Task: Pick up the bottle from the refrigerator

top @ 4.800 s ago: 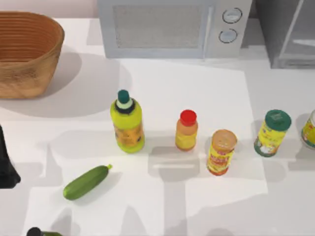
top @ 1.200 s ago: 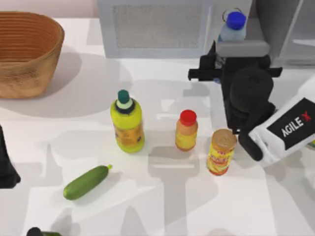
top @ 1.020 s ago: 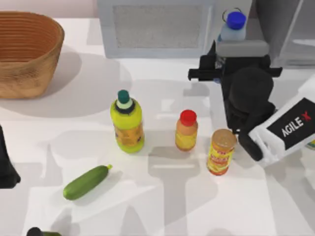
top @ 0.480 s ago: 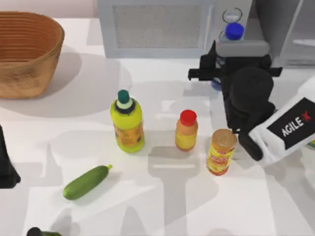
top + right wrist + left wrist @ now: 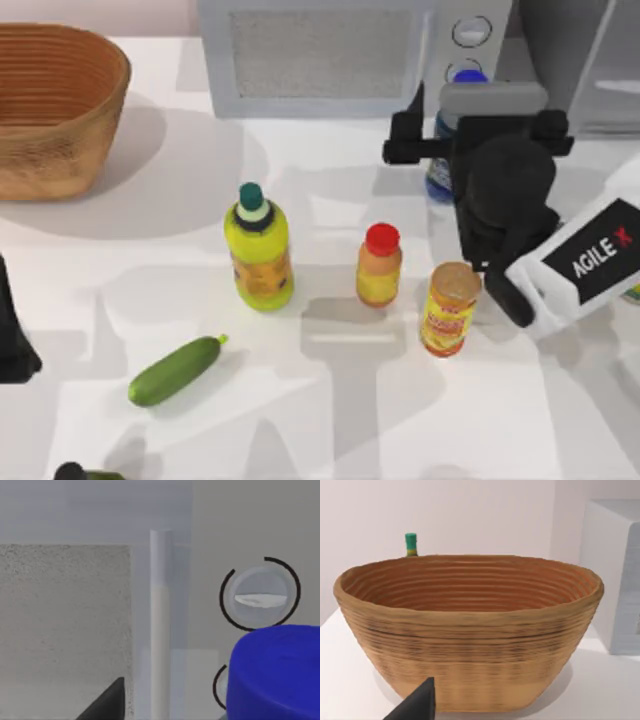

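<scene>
**Q:** At the microwave point(image 5: 330, 60), what's your right gripper point(image 5: 478, 130) doing?

**A:** It hovers over the table point(image 5: 330, 420) in front of the knob panel, jaws spread wide. The bottle point(image 5: 438, 175) stands between them under my wrist, blue cap point(image 5: 275, 675) up. I can't tell whether either finger touches it.

**Q:** And the bottle versus the refrigerator point(image 5: 590, 60)?

**A:** It's outside, left of the refrigerator and near the microwave's knobs.

**Q:** Left arm?

**A:** Parked at the table's left edge, facing the basket point(image 5: 470, 630).
</scene>
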You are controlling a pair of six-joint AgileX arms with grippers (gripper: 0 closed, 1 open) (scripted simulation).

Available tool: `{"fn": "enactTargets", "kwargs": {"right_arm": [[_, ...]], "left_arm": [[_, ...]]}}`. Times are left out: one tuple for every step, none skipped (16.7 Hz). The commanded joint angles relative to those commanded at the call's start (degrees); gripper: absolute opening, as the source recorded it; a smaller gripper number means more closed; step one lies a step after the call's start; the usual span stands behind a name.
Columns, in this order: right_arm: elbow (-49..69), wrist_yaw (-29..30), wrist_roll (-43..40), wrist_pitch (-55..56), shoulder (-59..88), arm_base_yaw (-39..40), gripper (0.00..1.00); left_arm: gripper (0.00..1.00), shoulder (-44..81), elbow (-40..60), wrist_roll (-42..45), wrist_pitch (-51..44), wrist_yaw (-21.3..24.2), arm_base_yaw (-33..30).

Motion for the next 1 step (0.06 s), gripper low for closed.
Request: {"fn": "enactTargets", "kwargs": {"right_arm": [[0.0, 0.0, 0.0, 0.0, 0.0, 0.0, 1.0]], "left_arm": [[1.0, 0.0, 0.0, 0.0, 0.0, 0.0, 0.0]]}}
